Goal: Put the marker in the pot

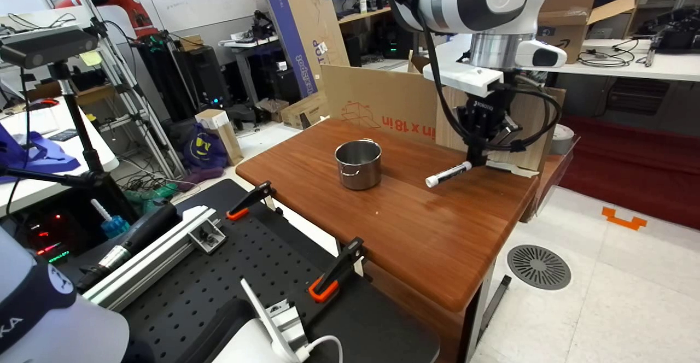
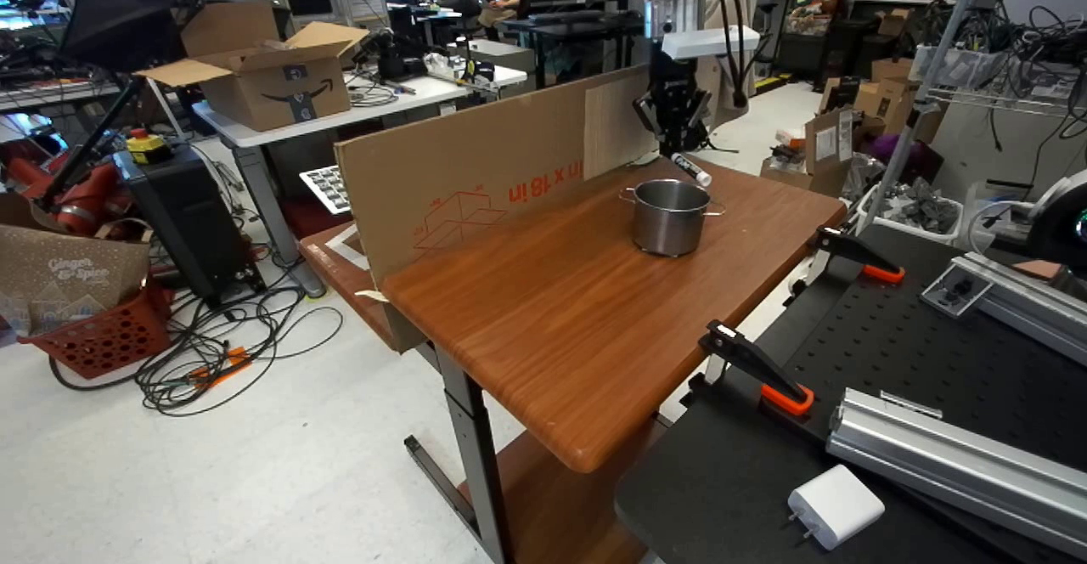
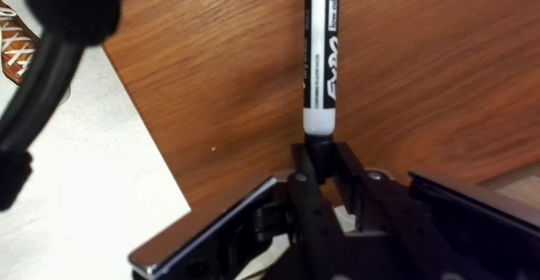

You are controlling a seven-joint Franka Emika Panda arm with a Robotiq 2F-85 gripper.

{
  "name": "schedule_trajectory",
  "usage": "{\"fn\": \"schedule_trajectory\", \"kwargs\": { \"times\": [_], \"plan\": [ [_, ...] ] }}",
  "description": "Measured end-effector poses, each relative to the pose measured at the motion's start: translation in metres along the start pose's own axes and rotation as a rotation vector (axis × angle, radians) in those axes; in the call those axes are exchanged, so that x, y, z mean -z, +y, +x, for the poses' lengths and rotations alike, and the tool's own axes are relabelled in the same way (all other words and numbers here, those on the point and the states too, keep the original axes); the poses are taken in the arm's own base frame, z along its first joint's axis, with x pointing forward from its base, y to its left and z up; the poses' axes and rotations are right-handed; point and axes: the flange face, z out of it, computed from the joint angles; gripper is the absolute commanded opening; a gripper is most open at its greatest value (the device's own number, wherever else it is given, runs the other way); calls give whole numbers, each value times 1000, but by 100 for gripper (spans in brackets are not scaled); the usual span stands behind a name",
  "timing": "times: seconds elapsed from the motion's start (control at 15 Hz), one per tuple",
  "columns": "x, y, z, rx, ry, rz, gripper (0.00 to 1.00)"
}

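Note:
The marker is a white stick with a black label and a black cap. It shows in both exterior views and in the wrist view. My gripper is shut on the black cap end, also seen in both exterior views. The marker sticks out sideways from the fingertips, its free white end slanting slightly down, above the table. The silvery pot stands upright on the table, apart from the marker, in both exterior views. It is out of the wrist view.
The pot stands on a brown wooden table. A cardboard sheet stands upright along one long edge, near the gripper. Black clamps with orange pads sit along the opposite edge, by a black perforated board. A cable loops beside the gripper.

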Motion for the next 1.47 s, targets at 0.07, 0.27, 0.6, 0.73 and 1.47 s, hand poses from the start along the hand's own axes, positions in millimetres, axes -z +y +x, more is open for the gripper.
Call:
{"fn": "schedule_trajectory", "kwargs": {
  "times": [0.07,0.27,0.6,0.73,1.47],
  "plan": [
    [10,-2,1,6,16,7,5],
    [46,-10,-2,30,80,33,5],
    [86,-26,-32,105,196,80,5],
    [90,-34,-50,143,226,97,5],
    [72,-74,-131,340,305,144,5]
  ]
}}
